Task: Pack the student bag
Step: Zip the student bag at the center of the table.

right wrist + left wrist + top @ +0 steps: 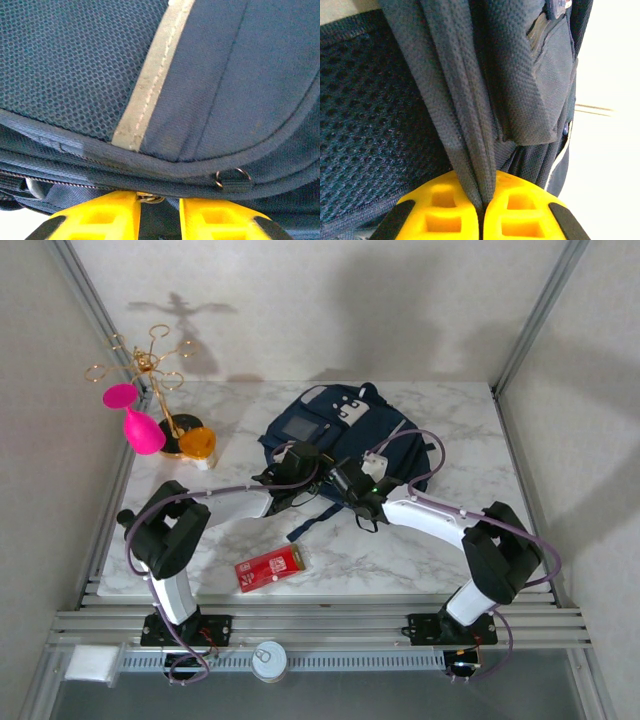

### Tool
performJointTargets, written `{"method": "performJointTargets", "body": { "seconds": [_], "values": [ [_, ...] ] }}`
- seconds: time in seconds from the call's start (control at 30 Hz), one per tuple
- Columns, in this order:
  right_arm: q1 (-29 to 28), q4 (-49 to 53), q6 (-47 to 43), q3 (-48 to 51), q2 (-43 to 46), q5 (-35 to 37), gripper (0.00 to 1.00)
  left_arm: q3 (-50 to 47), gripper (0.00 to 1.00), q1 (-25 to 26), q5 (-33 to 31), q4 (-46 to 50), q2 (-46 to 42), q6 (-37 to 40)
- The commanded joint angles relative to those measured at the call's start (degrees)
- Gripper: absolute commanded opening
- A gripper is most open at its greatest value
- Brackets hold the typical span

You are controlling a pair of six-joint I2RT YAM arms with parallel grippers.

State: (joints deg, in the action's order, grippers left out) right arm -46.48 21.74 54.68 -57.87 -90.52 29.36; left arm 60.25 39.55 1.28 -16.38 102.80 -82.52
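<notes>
The student bag [340, 420], navy with grey-white front patches, lies at the back middle of the marble table [460, 530]. My left gripper [303, 462] sits at the bag's near left edge. In the left wrist view its yellow jaws [484, 200] are shut on a fold of the bag's navy fabric [470, 125]. My right gripper [348, 480] is at the bag's near edge. Its jaws [159, 202] stand a little apart under the zipper seam [165, 172], and a small metal zipper pull [150, 197] lies between them, against the left finger.
A red box [270, 567] lies on the table in front of the arms. At the back left stand a gold wire stand [155, 370], a pink goblet [140, 425] and an orange item [197, 443]. A loose bag strap [310, 520] trails toward the front.
</notes>
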Motion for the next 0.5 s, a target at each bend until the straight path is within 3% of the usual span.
{"method": "performJointTargets", "body": {
  "seconds": [0.0,0.23,0.47],
  "values": [
    [0.76,4.23,-0.42,3.81,4.80,1.64,0.27,0.57,0.00,0.09,-0.88,-0.28,-3.94,1.46],
    [1.02,1.73,-5.22,3.52,6.37,-6.94,0.29,0.92,0.00,0.00,-0.92,-0.28,-4.63,1.76],
    [1.30,-0.11,-7.97,0.31,0.57,-7.19,0.35,1.36,0.00,-0.09,-1.28,0.57,-4.55,2.10]
  ]
}}
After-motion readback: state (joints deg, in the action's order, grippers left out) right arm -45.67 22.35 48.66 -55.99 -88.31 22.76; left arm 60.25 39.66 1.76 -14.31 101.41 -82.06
